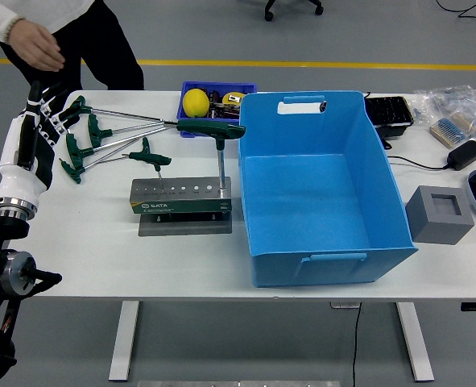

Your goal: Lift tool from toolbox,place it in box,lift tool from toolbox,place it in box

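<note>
- The left hand (40,121) is raised over the left end of the white table (84,258); its fingers (51,103) are spread apart and hold nothing.
- The right hand is not in the picture, so the left one is the only hand near the tools.
- Just to the right of the fingertips lie several green T-handle wrenches (80,141) flat on the table; their handles are the part closest to the fingers, and their long shafts run away to the right, toward the blue box (322,266).
- Further right and a little nearer to the camera stands the tool rack (181,197), the toolbox of the task, with two wrenches upright in it: a small T-handle wrench (151,157) at its left end and a tall T-handle wrench (213,131) at its right end, just beside the box wall.
- The blue box looks empty inside.
- My judgement: the hand must travel rightward; the small wrench is nearer, its handle horizontal, its shaft vertical, so it must be pulled straight up.
- A person's hand (40,44) hangs behind the table, above the fingers, touching nothing.
</note>
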`<act>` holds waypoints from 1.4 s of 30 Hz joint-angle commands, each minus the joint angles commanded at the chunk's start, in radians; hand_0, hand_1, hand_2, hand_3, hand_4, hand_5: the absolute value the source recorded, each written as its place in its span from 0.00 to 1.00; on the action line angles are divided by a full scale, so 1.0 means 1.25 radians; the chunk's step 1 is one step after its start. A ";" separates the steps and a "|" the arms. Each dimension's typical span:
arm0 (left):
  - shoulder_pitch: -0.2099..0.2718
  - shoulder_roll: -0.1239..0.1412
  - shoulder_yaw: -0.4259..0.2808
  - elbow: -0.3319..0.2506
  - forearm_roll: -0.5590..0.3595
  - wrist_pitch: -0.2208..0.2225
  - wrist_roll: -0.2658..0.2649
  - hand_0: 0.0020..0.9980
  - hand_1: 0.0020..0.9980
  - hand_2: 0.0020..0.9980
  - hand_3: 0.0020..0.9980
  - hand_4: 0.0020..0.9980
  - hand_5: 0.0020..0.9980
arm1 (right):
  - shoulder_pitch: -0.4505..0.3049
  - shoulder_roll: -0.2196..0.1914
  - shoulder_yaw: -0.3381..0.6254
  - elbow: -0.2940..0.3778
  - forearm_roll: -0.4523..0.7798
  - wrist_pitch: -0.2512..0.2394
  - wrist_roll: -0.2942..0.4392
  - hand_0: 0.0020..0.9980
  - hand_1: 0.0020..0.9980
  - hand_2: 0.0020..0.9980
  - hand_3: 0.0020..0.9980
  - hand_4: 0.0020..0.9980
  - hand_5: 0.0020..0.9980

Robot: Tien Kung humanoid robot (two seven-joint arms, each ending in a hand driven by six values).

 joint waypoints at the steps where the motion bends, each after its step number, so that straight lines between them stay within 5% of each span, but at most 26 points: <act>1: 0.000 0.000 0.000 0.000 0.001 0.000 0.000 0.79 0.77 0.89 0.83 1.00 0.88 | 0.000 0.000 0.000 0.000 0.000 0.000 0.000 0.68 0.64 0.72 0.62 0.84 0.77; 32: -0.002 0.001 -0.001 -0.004 0.051 0.008 -0.015 0.79 0.78 0.90 0.84 1.00 0.86 | 0.000 -0.001 0.008 0.000 -0.010 0.003 -0.001 0.68 0.64 0.72 0.62 0.84 0.77; 38: -0.027 0.018 -0.006 -0.052 0.216 0.040 -0.057 0.82 0.81 0.92 0.90 1.00 0.82 | -0.001 -0.001 0.009 0.000 -0.012 0.003 -0.002 0.68 0.64 0.73 0.62 0.84 0.77; 40: -0.044 0.029 0.007 -0.080 0.284 0.027 -0.077 0.82 0.81 0.92 0.90 1.00 0.82 | -0.001 -0.001 0.010 0.000 -0.013 0.003 -0.002 0.68 0.64 0.73 0.62 0.84 0.77; 41: -0.046 0.031 0.010 -0.083 0.310 0.024 -0.078 0.94 0.92 1.00 1.00 1.00 0.73 | -0.001 0.000 0.010 0.000 -0.013 0.003 -0.003 0.68 0.64 0.73 0.62 0.84 0.77; 42: -0.061 0.042 0.029 -0.088 0.344 0.008 -0.077 0.94 0.92 1.00 1.00 1.00 0.73 | -0.001 -0.001 0.010 0.000 -0.013 0.003 -0.003 0.68 0.64 0.73 0.62 0.84 0.77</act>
